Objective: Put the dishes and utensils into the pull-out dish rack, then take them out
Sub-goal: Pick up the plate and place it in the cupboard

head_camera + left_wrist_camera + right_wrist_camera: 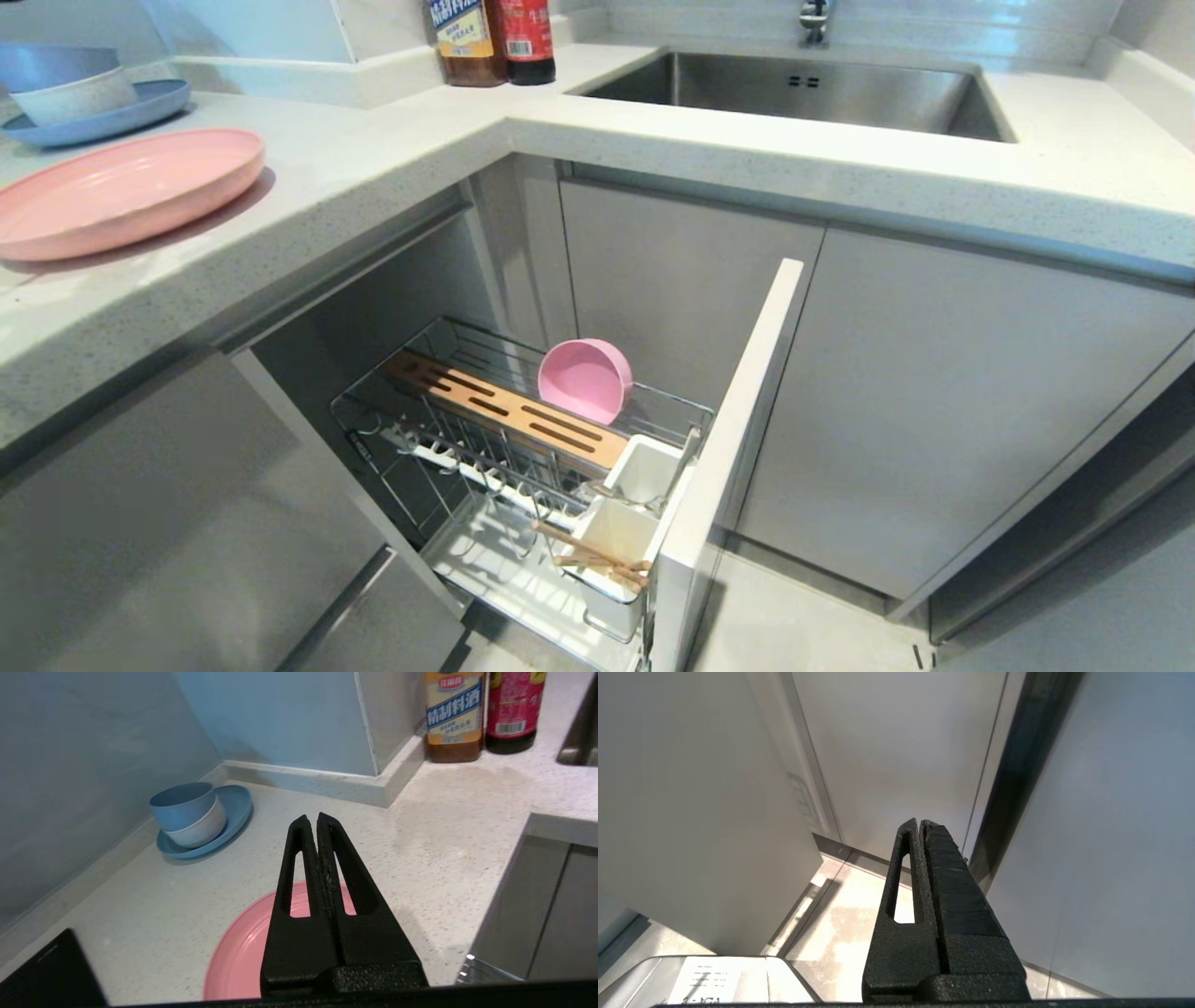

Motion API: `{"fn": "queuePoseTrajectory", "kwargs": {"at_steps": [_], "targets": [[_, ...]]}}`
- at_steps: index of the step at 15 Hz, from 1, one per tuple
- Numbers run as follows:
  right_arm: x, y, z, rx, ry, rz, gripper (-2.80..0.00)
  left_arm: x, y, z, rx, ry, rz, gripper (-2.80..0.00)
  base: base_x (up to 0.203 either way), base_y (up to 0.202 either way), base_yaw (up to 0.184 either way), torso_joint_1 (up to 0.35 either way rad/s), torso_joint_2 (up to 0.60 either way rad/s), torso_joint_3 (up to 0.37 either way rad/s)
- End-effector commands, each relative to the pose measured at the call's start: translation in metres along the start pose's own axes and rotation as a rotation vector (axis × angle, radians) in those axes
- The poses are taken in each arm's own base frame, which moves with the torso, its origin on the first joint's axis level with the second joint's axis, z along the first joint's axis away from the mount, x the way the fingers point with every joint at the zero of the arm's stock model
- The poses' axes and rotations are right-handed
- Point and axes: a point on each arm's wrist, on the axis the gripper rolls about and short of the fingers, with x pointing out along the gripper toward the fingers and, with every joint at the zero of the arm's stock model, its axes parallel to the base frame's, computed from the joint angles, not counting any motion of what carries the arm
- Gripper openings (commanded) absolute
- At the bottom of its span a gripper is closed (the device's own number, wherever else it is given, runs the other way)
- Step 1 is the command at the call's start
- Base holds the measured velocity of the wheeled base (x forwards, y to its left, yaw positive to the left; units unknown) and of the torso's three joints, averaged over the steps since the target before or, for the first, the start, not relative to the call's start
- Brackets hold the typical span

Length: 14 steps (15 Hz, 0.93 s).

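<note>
The pull-out dish rack stands drawn out below the counter. A pink bowl sits on edge in it, beside the slotted wooden strip. Wooden chopsticks lean in the nearer white cup. The fork is in the farther one. On the counter at the left lies the pink plate. My left gripper hovers above that plate, shut and empty; it is outside the head view. My right gripper hangs shut and empty by the cabinet fronts, low near the floor.
A blue plate with stacked bowls sits behind the pink plate. Two bottles stand in the counter corner, next to the steel sink. The rack's pale front panel juts out beside closed cabinet doors.
</note>
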Motion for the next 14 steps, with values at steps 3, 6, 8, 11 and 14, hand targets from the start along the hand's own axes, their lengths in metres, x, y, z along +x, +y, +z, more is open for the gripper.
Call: {"fn": "queuePoseTrajectory", "kwargs": {"at_steps": [3, 6, 8, 11, 14], "targets": [[0.000, 0.000, 0.000, 0.000, 0.001, 0.000, -2.80, -0.001, -0.015, 0.001, -0.055, -0.012, -0.043, -2.80, 0.000, 0.000, 0.000, 0.000, 0.00, 0.000], [0.000, 0.000, 0.000, 0.000, 0.001, -0.001, -2.80, 0.013, -0.032, 0.005, -0.124, -0.051, -0.007, -2.80, 0.000, 0.000, 0.000, 0.000, 0.00, 0.000], [0.000, 0.000, 0.000, 0.000, 0.002, 0.000, -2.80, 0.013, -0.035, 0.002, -0.122, -0.047, -0.015, -2.80, 0.000, 0.000, 0.000, 0.000, 0.00, 0.000], [0.000, 0.000, 0.000, 0.000, 0.002, 0.000, -2.80, 0.022, -0.034, -0.003, -0.149, -0.047, -0.006, -2.80, 0.000, 0.000, 0.000, 0.000, 0.00, 0.000], [0.000, 0.000, 0.000, 0.000, 0.002, -0.001, -2.80, 0.048, -0.016, -0.026, -0.231, -0.019, -0.090, -2.80, 0.000, 0.000, 0.000, 0.000, 0.00, 0.000]]}}
